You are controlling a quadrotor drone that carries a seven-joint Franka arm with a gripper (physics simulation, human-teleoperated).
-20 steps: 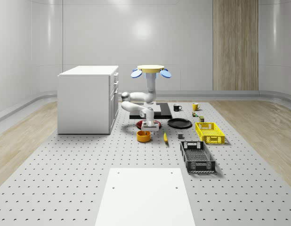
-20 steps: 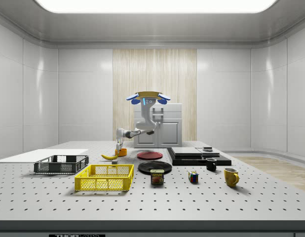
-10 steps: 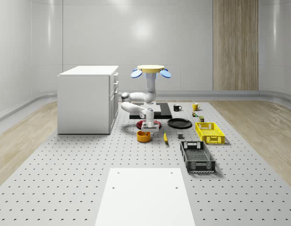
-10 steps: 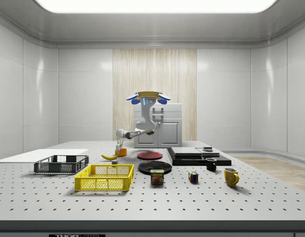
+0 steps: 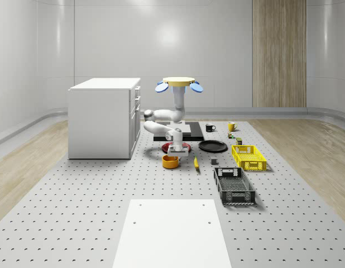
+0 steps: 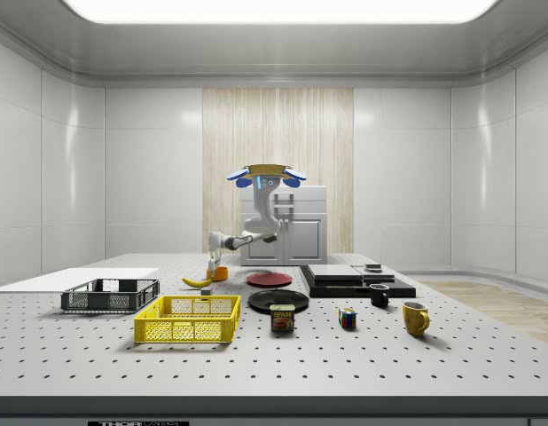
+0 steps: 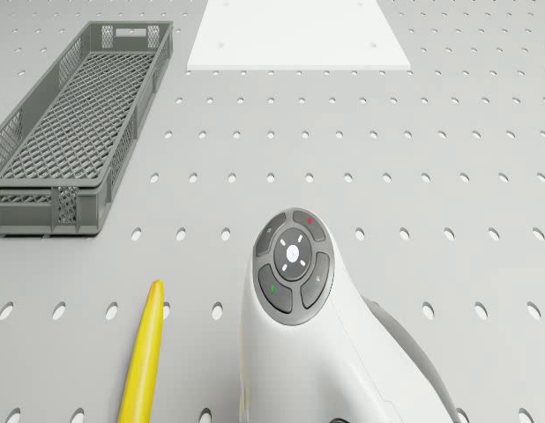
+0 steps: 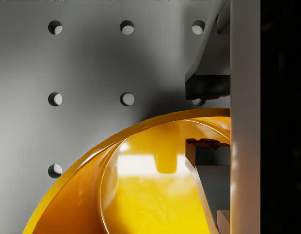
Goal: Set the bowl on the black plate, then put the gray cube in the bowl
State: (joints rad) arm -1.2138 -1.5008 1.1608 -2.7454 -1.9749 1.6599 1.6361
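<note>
A: Wrist view has the orange bowl [image 8: 141,195] close up; one finger [image 8: 209,170] sits inside it and the other [image 8: 209,83] outside, the rim running between them with a gap on each side; so the gripper [image 8: 206,126] is parted and straddling the rim, not yet pinched on it

B: And where does the bowl stand?

A: On the perforated table [image 5: 77,201]; in the whole-scene view the bowl [image 5: 170,161] is right under the gripper [image 5: 176,153]; the black plate [image 5: 212,146] lies at about two o'clock from it, well apart; the red plate [image 5: 168,147] is just behind it at twelve; the banana [image 5: 196,162] lies near at three

B: The gray cube?

A: Small, at three o'clock past the banana [image 5: 214,162], near the gray crate [image 5: 234,186]; the yellow basket [image 5: 248,157] is further right

B: And the drone?

A: It hovers [image 5: 179,84] above the red plate beside the white cabinet [image 5: 104,117], arm reaching down to the bowl; the side view shows it aloft too [image 6: 265,174]
</note>
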